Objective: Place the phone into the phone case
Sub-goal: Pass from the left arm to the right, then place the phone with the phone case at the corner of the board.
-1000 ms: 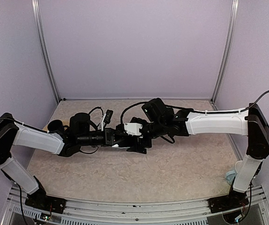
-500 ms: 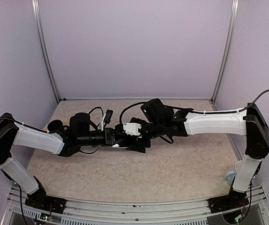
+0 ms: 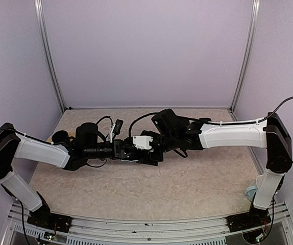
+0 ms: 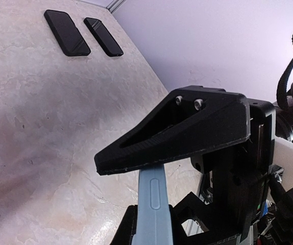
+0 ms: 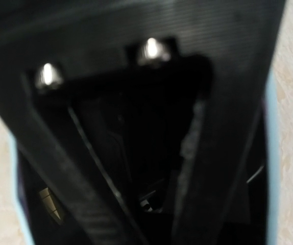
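Reaching in from the left, the left gripper (image 3: 128, 152) is pinching its fingers (image 4: 177, 130) together on the pale blue phone case (image 4: 151, 199), holding it on edge above the tabletop (image 3: 136, 194). Just right of the case, the right gripper (image 3: 151, 153) is crowding in, and whether its fingers are apart or bearing on anything cannot be told.

The case is looking light and thin, and probably rubbery. Its walls would likely flex under a hard squeeze, so a hold on one long side rail is suiting it, leaving the open face free. The phone, by contrast, should be stiff, denser and slick-faced, and is best taken across its long edges, not its glass.

The left wrist camera is offering what the overhead one cannot. It shows the case's side with a button slot. It also shows two dark slabs (image 4: 67, 33), phones by the look of them, lying flat side by side far beyond the case near the back wall. Which one is the task's phone is unclear, as is whether anything is already sitting in the case.

Overhead, the meeting arms are hiding the case almost entirely.

The right wrist camera is giving only a blurred black finger (image 5: 136, 30) with two screws. Pale blue slivers are showing at both of its sides.
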You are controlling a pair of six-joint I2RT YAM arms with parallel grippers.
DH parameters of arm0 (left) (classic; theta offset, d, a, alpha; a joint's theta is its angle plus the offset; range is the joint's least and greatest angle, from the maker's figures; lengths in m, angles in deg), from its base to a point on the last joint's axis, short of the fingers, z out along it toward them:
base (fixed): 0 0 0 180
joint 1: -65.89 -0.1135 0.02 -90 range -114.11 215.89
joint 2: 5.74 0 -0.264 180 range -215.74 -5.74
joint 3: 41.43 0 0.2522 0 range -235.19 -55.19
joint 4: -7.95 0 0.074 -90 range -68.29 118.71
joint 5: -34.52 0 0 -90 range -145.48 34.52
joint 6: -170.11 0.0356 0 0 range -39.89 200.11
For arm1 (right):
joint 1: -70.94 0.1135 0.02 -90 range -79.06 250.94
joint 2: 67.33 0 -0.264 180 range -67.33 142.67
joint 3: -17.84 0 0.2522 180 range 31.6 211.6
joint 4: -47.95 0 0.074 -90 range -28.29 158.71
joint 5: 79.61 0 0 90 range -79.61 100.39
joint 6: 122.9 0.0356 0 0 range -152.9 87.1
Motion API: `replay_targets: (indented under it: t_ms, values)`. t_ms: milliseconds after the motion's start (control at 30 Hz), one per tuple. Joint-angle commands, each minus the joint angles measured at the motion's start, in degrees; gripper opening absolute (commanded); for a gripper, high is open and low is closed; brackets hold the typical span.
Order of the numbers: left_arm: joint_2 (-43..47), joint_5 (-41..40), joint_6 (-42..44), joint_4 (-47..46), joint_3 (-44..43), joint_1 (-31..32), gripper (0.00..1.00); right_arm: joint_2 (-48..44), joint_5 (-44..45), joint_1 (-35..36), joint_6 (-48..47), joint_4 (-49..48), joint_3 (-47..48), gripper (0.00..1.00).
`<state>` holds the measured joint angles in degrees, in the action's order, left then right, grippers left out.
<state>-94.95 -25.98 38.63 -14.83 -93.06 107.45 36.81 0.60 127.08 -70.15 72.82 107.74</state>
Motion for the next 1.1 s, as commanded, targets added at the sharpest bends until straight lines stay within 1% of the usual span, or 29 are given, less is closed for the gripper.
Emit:
replay_targets:
  t_ms: [0,33,67,233,500,533,667,733,933,1000,1067]
  values:
    - [0.8,-0.4,-0.6,-5.7,-0.4,-0.1,0.00,-1.1,-0.1,0.8,1.4,-2.7,0.3,0.68]
    - [0.8,-0.4,-0.6,-5.7,-0.4,-0.2,0.00,-1.0,0.0,0.8,1.9,-2.8,0.3,0.68]
    - [0.8,-0.4,-0.6,-5.5,-0.4,-0.2,0.03,-1.1,0.0,0.8,2.3,-2.9,0.4,0.68]
    - [1.4,-0.5,-0.5,-5.3,-0.2,-0.5,0.25,-1.1,0.4,0.5,4.3,-2.6,0.9,0.66]
    - [3.2,-1.5,-0.1,-4.6,1.0,-0.8,0.53,-1.8,0.1,-1.1,7.6,-2.5,0.8,0.64]
    - [3.6,-1.7,0.0,-4.4,1.2,-0.8,0.59,-1.9,0.1,-1.3,8.0,-2.7,0.8,0.64]
    - [4.9,-2.9,0.2,-3.8,1.9,-1.0,0.73,-2.2,0.0,-2.3,10.1,-2.9,0.7,0.61]
    - [5.6,-3.8,0.3,-3.5,2.4,-1.1,0.78,-2.3,0.0,-2.7,10.8,-3.0,0.7,0.60]
    - [8.6,-6.8,0.5,-2.8,4.2,-1.6,0.87,-2.8,0.6,-4.0,12.7,-3.7,0.4,0.60]
    - [9.9,-8.5,0.4,-2.4,5.1,-1.9,0.96,-2.8,1.3,-4.7,13.8,-4.0,0.5,0.61]
    - [11.2,-10.4,0.3,-2.0,5.9,-2.1,0.99,-2.5,2.2,-5.3,14.9,-3.9,0.7,0.61]
